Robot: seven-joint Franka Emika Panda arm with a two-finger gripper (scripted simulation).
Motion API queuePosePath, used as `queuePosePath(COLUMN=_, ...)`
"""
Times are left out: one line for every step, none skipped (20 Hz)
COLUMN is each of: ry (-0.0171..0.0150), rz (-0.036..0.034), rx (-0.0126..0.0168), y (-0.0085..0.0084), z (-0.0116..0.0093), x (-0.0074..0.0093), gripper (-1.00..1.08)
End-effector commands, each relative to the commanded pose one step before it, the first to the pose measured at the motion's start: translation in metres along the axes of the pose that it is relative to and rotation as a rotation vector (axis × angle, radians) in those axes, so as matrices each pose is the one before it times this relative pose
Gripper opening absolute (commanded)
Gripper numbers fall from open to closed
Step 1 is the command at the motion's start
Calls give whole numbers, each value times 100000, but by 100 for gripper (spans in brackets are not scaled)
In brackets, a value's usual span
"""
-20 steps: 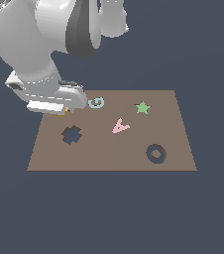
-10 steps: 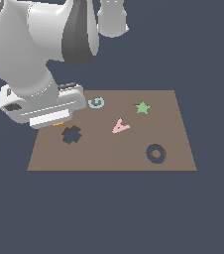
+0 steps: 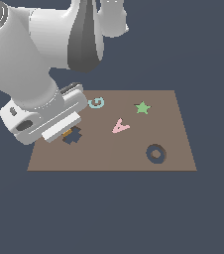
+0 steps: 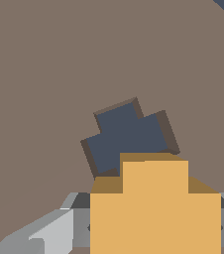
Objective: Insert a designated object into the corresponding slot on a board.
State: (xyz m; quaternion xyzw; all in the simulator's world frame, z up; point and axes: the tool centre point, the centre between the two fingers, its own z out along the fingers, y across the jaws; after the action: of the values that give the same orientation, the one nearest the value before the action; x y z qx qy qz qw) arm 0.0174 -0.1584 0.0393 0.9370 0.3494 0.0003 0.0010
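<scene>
Half done, I judge; my fingers clamp the orange cross above the slot; seating it in the board remains.

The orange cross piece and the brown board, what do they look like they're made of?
The orange cross piece looks like matte plastic or painted wood: flat, even colour, no gloss or grain. The board looks like smooth matte brown wood or fibreboard, uniform with no grain. As both are simulator renders, the true material stays open.
</scene>
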Motion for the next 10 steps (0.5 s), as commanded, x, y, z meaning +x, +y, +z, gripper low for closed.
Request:
queuePosePath(ry=15, rz=-8464, rx=-48, y=-12, z=-72, x=789, gripper=-100)
queuePosePath(ry=-1, rz=-2894, rx=2, y=-12, z=-14, x=271, gripper=-100)
queuePosePath(ry=-1, rz=-2728, rx=3, y=-12, z=-13, x=256, gripper=-100)
queuePosePath(ry=-2, rz=-2566, rx=3, y=-13, z=-12, x=241, gripper=-100)
queuePosePath(ry=-2, rz=-2405, rx=4, y=-14, z=-11, x=226, gripper=-100)
queuePosePath(ry=-2, rz=-2240, rx=4, y=-14, z=-9, x=211, gripper=-100)
queuePosePath(ry=-2, rz=-2084, rx=5, y=-15, z=-9, x=197, gripper=-100)
queuePosePath(ry=-2, rz=-1927, rx=5, y=-14, z=-8, x=182, gripper=-100)
queuePosePath(ry=-2, rz=-1764, rx=5, y=-14, z=-7, x=167, gripper=-100)
queuePosePath(ry=-2, rz=-1594, rx=5, y=-13, z=-6, x=151, gripper=-100)
